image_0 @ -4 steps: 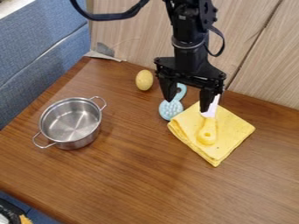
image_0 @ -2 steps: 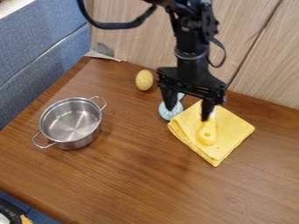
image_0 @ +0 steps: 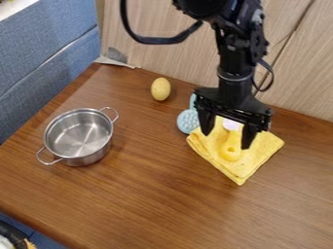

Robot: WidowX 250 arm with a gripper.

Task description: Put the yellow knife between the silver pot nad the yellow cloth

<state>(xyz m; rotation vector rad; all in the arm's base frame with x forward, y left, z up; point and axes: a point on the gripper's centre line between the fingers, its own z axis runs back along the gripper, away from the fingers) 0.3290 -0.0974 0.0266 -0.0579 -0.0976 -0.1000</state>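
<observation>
Camera view, with 12 o'clock at its top edge, is showing the black gripper (image_0: pixel 226 140) hanging over the cloth (image_0: pixel 261 145), toward 4 o'clock from the view's centre. Its jaws are standing wide apart and are gripping nothing, one at the knife's 10 o'clock side and the other at its 3 o'clock side; whether either is touching the knife or cloth, I cannot tell. The arm (image_0: pixel 235 63) is coming down from 12 to 1 o'clock, a black cable (image_0: pixel 156 40) looping out on its 10 o'clock side. The knife (image_0: pixel 230 151) is lying on the yellow cloth, its yellow handle pointing to 6 o'clock and its white blade to 12, so it is resting on the cloth rather than between cloth and pot. The silver pot (image_0: pixel 79 136) is standing well apart at 9 o'clock, one handle sticking out between 1 and 2 o'clock, the other between 7 and 8. Just beside the cloth, at its 10 o'clock side, a light blue brush (image_0: pixel 187 121) is lying partly behind the gripper. Farther off, at 11 o'clock from the brush, a yellow egg-shaped thing (image_0: pixel 160 89) is resting on the brown table (image_0: pixel 149 194).
</observation>
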